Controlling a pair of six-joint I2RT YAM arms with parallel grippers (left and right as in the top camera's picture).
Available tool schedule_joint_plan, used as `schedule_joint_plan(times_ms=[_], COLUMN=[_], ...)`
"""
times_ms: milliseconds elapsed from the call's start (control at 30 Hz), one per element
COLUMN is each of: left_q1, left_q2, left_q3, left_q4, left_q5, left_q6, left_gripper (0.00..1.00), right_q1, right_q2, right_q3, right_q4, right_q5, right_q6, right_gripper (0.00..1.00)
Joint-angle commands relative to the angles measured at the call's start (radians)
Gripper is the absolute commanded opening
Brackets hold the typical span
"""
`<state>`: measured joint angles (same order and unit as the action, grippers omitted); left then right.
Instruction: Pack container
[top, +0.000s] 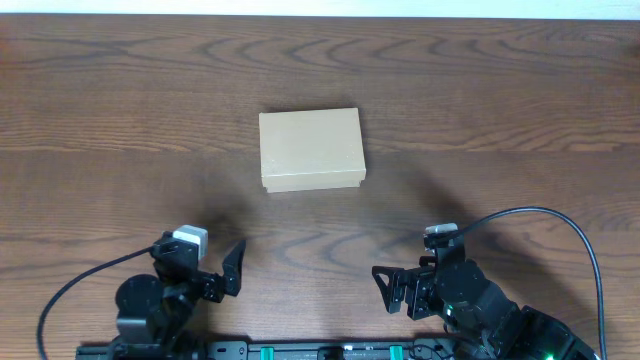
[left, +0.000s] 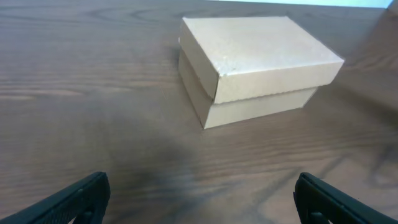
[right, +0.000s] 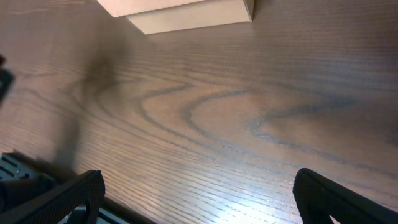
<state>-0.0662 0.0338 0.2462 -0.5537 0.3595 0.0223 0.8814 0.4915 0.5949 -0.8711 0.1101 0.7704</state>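
Observation:
The container (top: 310, 149) is a small tan cardboard box with its lid shut, standing on the wooden table near the middle. It shows in the left wrist view (left: 258, 65) ahead and to the right, and its lower edge shows at the top of the right wrist view (right: 186, 14). My left gripper (top: 222, 270) is open and empty near the front edge, well short of the box; its fingers show in its own view (left: 199, 199). My right gripper (top: 392, 288) is open and empty at the front right, its fingers wide apart in its own view (right: 199, 199).
The dark wooden table (top: 500, 120) spreads on all sides of the box. A black cable (top: 560, 225) loops from the right arm, and another (top: 75, 290) from the left arm. The table's front edge lies just behind both grippers.

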Motion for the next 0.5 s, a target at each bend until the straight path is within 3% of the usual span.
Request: schedule_joint_plan(times_ms=[0,167,467], left_q1=[0.006,0.006,0.006], left_q2=[-0.031,-0.031,-0.029], left_q3=[-0.066,-0.129,-0.130], left_q4=[0.060,0.155,0.163], left_q5=[0.034,0.061,0.052], left_q6=[-0.011,-0.011,0.000], left_gripper=[0.95,0.95,0.95], right_q1=[0.010,0.010,0.010], right_q2=[0.000,0.000,0.000], right_q3=[-0.002,-0.002,-0.002], right_q4=[-0.001,-0.001,-0.001], right_q5=[0.017,0.017,0.017], right_q6=[0.010,0.010,0.010], right_gripper=[0.99,0.99,0.99])
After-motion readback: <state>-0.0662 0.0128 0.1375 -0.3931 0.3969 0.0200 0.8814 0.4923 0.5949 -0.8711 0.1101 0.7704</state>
